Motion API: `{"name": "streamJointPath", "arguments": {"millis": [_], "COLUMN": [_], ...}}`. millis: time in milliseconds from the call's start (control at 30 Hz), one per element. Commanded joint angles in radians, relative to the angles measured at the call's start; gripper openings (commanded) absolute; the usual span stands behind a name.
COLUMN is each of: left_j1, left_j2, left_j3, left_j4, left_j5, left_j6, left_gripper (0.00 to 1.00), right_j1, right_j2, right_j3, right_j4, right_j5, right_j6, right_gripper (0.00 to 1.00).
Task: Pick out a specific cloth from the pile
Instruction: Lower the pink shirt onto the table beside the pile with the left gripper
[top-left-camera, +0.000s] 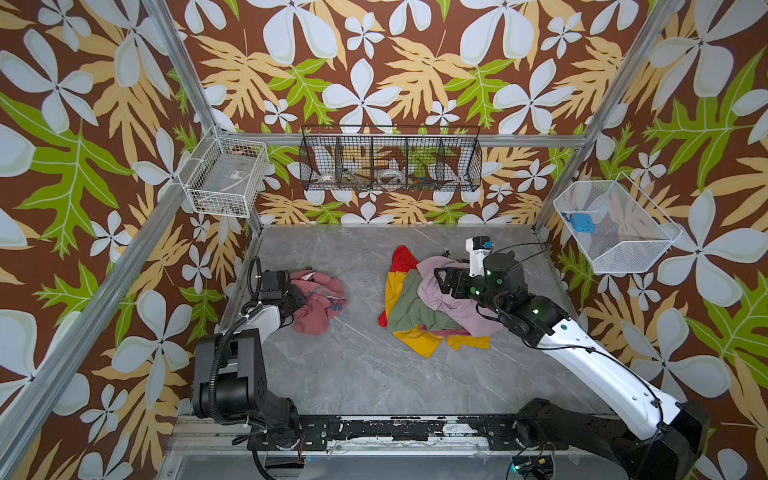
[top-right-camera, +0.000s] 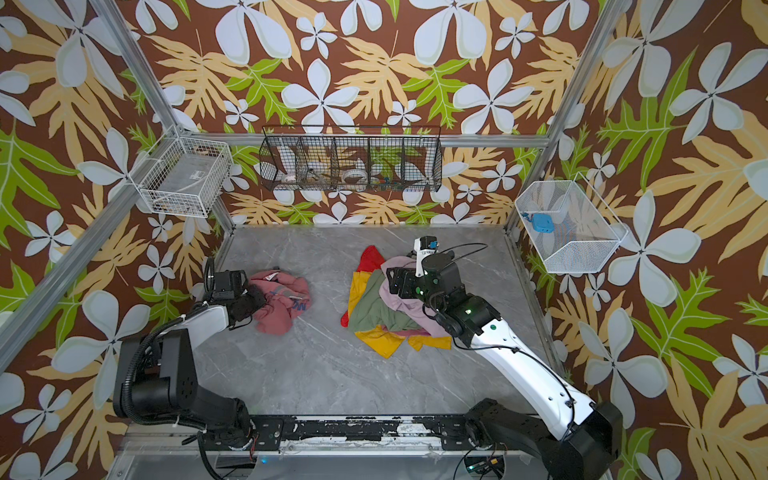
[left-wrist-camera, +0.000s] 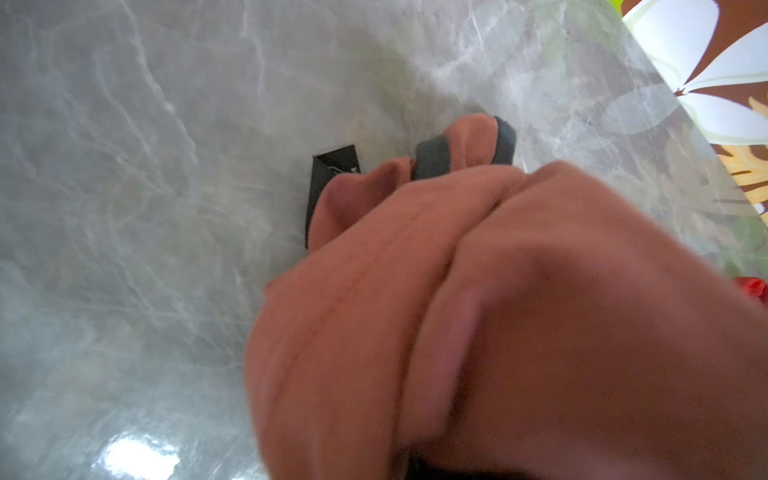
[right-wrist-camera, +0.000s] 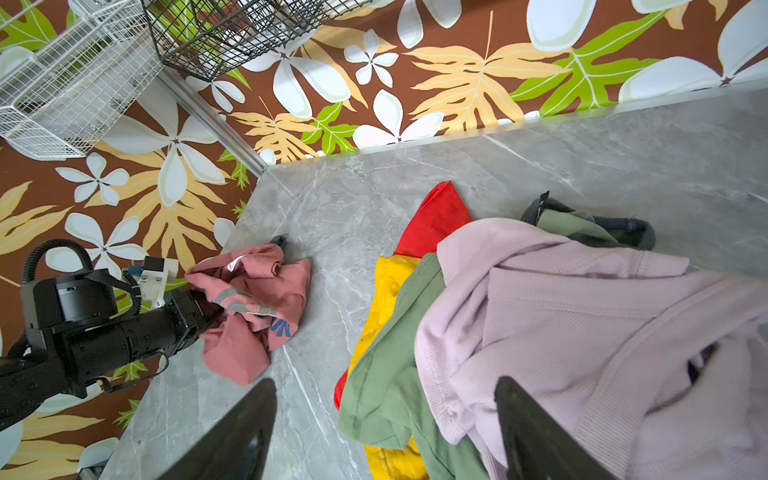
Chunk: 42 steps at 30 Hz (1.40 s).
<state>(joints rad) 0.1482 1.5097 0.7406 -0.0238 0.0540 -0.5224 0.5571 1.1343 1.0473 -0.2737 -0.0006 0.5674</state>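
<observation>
Writing: blue capitals were printed on the cloth (top-left-camera: 320, 307). An N was plain, the next letter was perhaps a C, and the rest was lost in folds. One white tag (right-wrist-camera: 237, 262) sat at its edge, its print too small to read. One black label (left-wrist-camera: 330, 183) in the left wrist view bore a pale mark, unreadable.

Position: the cloth lay crumpled on the table (top-left-camera: 365, 374), left of the pile (top-left-camera: 432, 303) and apart from it, with bare marble between them.

Counts: one cloth lay on its own. At least five colours showed in the pile: lilac on top, with green, yellow, red and dark pink beneath. There were two arms. Three baskets hung on the walls:
- one wire basket (top-left-camera: 216, 199), white
- one black basket (top-left-camera: 390, 166), partitioned
- one mesh basket (top-left-camera: 631, 249), white, holding one blue item (top-left-camera: 579, 222)

Grippers: the left gripper (top-left-camera: 297, 300) was buried in the cloth's edge, with fabric draped over its fingers. I could not tell whether the jaws pinched or stood loose. The right gripper (right-wrist-camera: 386, 436) hung over the pile's lilac top, jaws wide apart, nothing between them.
</observation>
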Motion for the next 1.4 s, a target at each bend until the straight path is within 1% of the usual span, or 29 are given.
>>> {"name": "streamJointPath", "arguments": {"millis": [0, 67, 133, 333, 433, 533, 600, 667, 700, 733, 767, 933, 1133, 1267, 1367], "left_j1": [0.000, -0.001, 0.001, 0.000, -0.001, 0.000, 0.000, 0.000, 0.000, -0.001, -0.004, -0.034, -0.051, -0.094, -0.106], "left_j2": [0.003, -0.004, -0.025, -0.172, -0.254, -0.333, -0.380, -0.418, -0.434, -0.451, -0.468, -0.489, -0.406, -0.357, -0.323], "left_j3": [0.002, 0.001, -0.001, -0.033, -0.052, -0.068, -0.078, -0.081, -0.080, -0.082, -0.085, -0.111, -0.147, -0.132, -0.131], "left_j4": [-0.038, -0.053, -0.070, -0.122, -0.152, -0.175, -0.178, -0.182, -0.185, -0.184, -0.183, -0.173, -0.095, -0.080, -0.039], "left_j5": [-0.015, -0.021, -0.034, -0.116, -0.140, -0.128, -0.101, -0.059, -0.035, -0.003, 0.021, 0.070, 0.159, 0.117, 0.125], "left_j6": [-0.001, 0.005, 0.009, 0.004, -0.006, -0.009, -0.012, -0.015, -0.016, -0.020, -0.026, -0.056, -0.124, -0.129, -0.147], "left_gripper": [0.51, 0.60, 0.65, 0.71, 0.72, 0.73, 0.76, 0.85, 0.92, 0.93, 1.00, 1.00, 1.00, 1.00, 1.00], "right_j1": [0.001, 0.000, 0.000, 0.001, 0.000, -0.001, -0.002, -0.003, -0.003, -0.003, -0.003, -0.003, -0.005, -0.005, -0.008], "right_j2": [0.001, 0.004, 0.004, -0.006, -0.013, -0.017, -0.018, -0.014, -0.012, -0.010, -0.009, 0.001, 0.004, -0.001, 0.002], "right_j3": [-0.001, -0.001, 0.001, -0.004, -0.011, -0.016, -0.020, -0.019, -0.018, -0.017, -0.016, -0.013, -0.013, -0.018, -0.021], "right_j4": [0.013, 0.012, 0.013, 0.010, 0.011, 0.011, 0.011, 0.012, 0.011, 0.013, 0.013, 0.013, 0.013, 0.014, 0.014], "right_j5": [0.011, 0.013, 0.013, 0.027, 0.031, 0.035, 0.039, 0.036, 0.035, 0.035, 0.034, 0.041, 0.043, 0.048, 0.051], "right_j6": [-0.019, -0.023, -0.030, -0.042, -0.048, -0.051, -0.052, -0.054, -0.054, -0.054, -0.054, -0.058, -0.059, -0.057, -0.057], "right_gripper": [0.83, 0.83, 0.84, 0.85, 0.86, 0.87, 0.88, 0.88, 0.88, 0.88, 0.88, 0.89, 0.90, 0.90, 0.91]}}
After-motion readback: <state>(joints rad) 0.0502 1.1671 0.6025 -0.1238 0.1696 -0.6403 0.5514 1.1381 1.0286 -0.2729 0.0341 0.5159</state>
